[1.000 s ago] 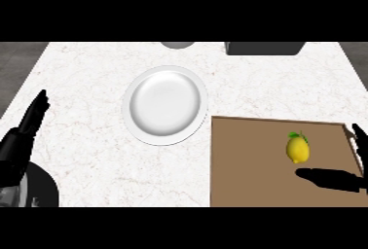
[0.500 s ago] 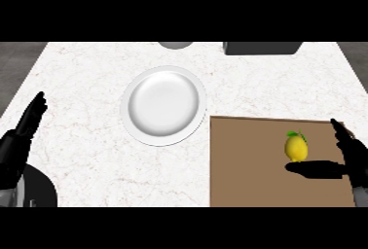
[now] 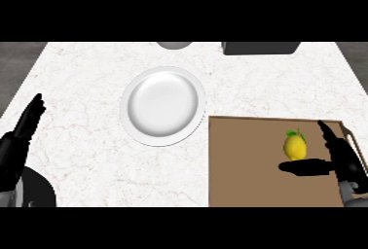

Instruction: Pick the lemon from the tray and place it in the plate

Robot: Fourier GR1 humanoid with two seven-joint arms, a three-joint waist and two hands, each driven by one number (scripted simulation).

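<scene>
R hand [image 3: 343,160] sits low over the right end of the tray [image 3: 244,185], spread wide open and holding nothing: fingers [image 3: 329,136] point straight up-counter along the lemon's right side, thumb [image 3: 302,167] sticks out leftwards just under the lemon [image 3: 294,146]. So the fruit sits in the crook btwn thumb and fingers, v. close to both, but I can't tell from here whether either actually touches it; nothing is curled round it. Lemon is on the brown tray floor, upright-ish, green leaf at its top, in the tray's right half, near the far rim. Tray itself lies at the front right of the white marbled counter [image 3: 86,160], and its far left corner comes just beside the plate's rim w/o overlapping it. Plate [image 3: 162,106] is white, bare, left of and further back than the tray, well apart from the lemon. L hand [image 3: 22,136] rests at the counter's left edge, fingers straight and up, open, nothing in it, well away from plate and tray. Count: 1 lemon, 1 plate, 1 tray, 2 hands. At the back edge, 1 grey rounded thing [image 3: 174,44] and 1 dark boxy thing [image 3: 260,47], both cut off by the view so can't say what they are.
</scene>
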